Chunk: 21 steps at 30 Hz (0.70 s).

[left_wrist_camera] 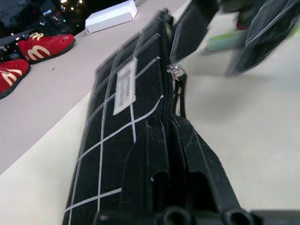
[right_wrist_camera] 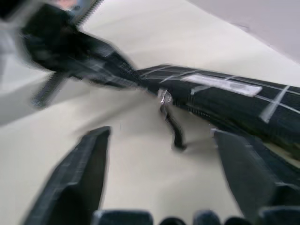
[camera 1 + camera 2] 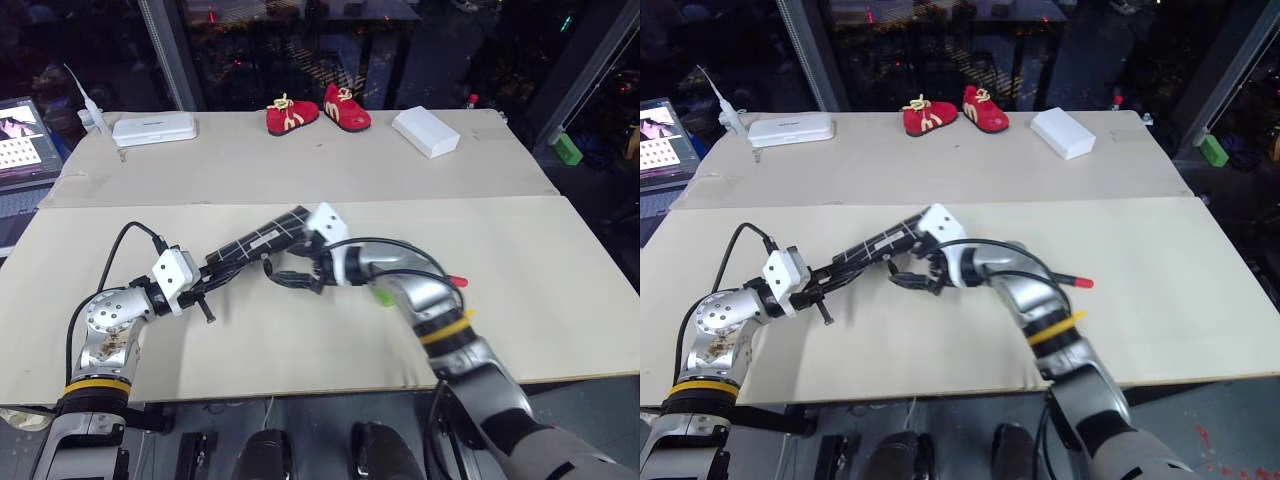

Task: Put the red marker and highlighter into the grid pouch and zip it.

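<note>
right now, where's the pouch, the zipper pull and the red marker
pouch [image 1: 124, 122]: left wrist view, gridded side panel beside the white label
zipper pull [image 2: 172, 123]: right wrist view, black strap hanging under the metal slider
red marker [image 3: 1078, 283]: right eye view, red end showing past the right arm

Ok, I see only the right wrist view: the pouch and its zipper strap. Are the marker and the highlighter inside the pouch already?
Observer: No. The red marker lies on the table; its tip shows from behind the right arm.
Operator: And the highlighter?
Observer: The green highlighter lies on the table too, close beside that same arm.
Operator: Is something else on the table?
Observer: A pair of red shoes stands at the far edge, well apart from the pouch.
</note>
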Available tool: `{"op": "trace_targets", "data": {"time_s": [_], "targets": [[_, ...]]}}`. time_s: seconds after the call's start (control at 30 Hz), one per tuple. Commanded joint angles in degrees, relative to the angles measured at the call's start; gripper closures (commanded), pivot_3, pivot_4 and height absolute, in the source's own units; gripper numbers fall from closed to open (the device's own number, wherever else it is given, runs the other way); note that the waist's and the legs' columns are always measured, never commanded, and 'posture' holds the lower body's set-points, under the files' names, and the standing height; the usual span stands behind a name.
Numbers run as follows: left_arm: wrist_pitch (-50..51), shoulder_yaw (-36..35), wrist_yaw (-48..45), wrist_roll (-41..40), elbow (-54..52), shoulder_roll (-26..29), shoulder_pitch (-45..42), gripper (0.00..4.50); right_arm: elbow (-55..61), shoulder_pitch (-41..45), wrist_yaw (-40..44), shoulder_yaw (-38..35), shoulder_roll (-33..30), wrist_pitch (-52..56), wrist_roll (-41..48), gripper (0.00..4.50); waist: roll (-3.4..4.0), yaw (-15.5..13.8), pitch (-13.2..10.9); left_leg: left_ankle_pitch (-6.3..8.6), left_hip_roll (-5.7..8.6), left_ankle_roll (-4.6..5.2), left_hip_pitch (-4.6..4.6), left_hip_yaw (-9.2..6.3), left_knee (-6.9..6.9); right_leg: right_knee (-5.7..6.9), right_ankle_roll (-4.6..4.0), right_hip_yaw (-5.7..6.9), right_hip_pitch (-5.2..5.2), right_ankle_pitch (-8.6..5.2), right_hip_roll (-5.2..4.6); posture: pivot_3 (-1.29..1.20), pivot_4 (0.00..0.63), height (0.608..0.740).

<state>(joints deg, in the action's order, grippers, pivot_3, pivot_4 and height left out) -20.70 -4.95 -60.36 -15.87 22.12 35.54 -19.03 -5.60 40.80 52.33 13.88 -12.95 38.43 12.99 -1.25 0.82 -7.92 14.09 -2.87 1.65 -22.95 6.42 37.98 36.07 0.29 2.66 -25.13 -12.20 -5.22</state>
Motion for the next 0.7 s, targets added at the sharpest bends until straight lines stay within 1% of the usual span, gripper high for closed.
{"op": "trace_targets", "data": {"time_s": [0.03,0.1,0.13,0.23,0.33,0.4,0.5,0.6,0.7], "targets": [[0.14,-0.80,0.17,-0.86,-3.32,0.35,0.85,4.50,17.53,-8.01,6.44,-8.44,-11.43,6.07,8.66,0.15,0.00,-0.28,0.00,0.01,0.00,0.01,0.00,-0.01,0.01,-0.02,0.00,0.01,0.01,0.00,-0.01,0.00,0.150,0.740],[0.52,-1.00,0.31,-1.09,-4.25,0.46,1.46,4.50,19.32,-11.49,6.55,-13.48,-17.72,3.83,8.80,0.15,0.00,-0.77,0.00,0.05,0.01,0.07,-0.06,-0.12,0.01,-0.18,0.02,0.07,0.04,-0.01,-0.06,0.00,0.150,0.740],[0.78,-1.13,0.38,-1.24,-4.76,0.51,1.77,4.50,17.21,-12.51,5.54,-15.75,-20.52,-0.80,6.93,0.15,-0.01,-0.81,0.00,0.09,0.02,0.14,-0.01,-0.09,0.01,-0.24,0.03,0.04,0.06,-0.02,-0.08,0.00,0.150,0.740],[1.36,-1.43,0.46,-1.41,-5.58,0.49,2.18,4.50,11.17,-14.04,4.46,-18.64,-25.64,-8.60,3.83,0.15,-0.02,-0.02,-0.01,0.10,0.06,0.16,0.15,0.04,0.10,-0.30,0.02,-0.09,0.09,-0.01,-0.04,0.00,0.150,0.740],[1.87,-1.61,0.51,-1.53,-6.16,0.44,2.30,4.50,4.13,-15.07,6.37,-20.00,-29.58,-12.28,3.01,0.15,-0.04,0.19,-0.03,0.07,-0.02,0.10,0.57,0.06,0.01,-0.22,-0.02,-0.14,0.37,-0.08,0.09,0.00,0.150,0.740],[2.27,-1.64,0.55,-1.56,-6.66,0.35,2.34,4.50,-0.04,-14.76,7.43,-20.41,-30.59,-13.32,3.60,0.15,-0.05,0.26,-0.03,0.07,-0.02,0.09,0.79,0.08,-0.06,-0.22,-0.07,-0.18,0.54,-0.12,0.10,0.00,0.150,0.740],[2.71,-1.64,0.72,-1.63,-7.25,0.19,2.21,4.50,-5.92,-13.24,8.61,-19.28,-30.98,-15.47,2.73,0.15,-0.06,0.21,-0.03,0.07,0.00,0.09,0.77,0.08,-0.06,-0.23,-0.07,-0.24,0.54,-0.11,0.08,0.00,0.150,0.740],[3.18,-1.57,0.86,-1.68,-7.67,0.06,1.95,4.50,-10.45,-11.33,9.54,-18.09,-30.24,-17.44,2.13,0.15,-0.06,0.11,-0.03,0.07,0.04,0.10,0.74,0.09,-0.06,-0.27,-0.06,-0.28,0.54,-0.11,0.03,0.00,0.150,0.740],[3.68,-1.48,0.82,-1.74,-7.81,-0.03,1.39,4.50,-17.71,-7.75,9.55,-15.85,-28.34,-20.51,0.00,0.15,-0.06,0.19,-0.03,0.07,0.04,0.11,0.76,0.09,-0.05,-0.27,-0.04,-0.31,0.54,-0.10,0.02,0.00,0.150,0.740]]}}
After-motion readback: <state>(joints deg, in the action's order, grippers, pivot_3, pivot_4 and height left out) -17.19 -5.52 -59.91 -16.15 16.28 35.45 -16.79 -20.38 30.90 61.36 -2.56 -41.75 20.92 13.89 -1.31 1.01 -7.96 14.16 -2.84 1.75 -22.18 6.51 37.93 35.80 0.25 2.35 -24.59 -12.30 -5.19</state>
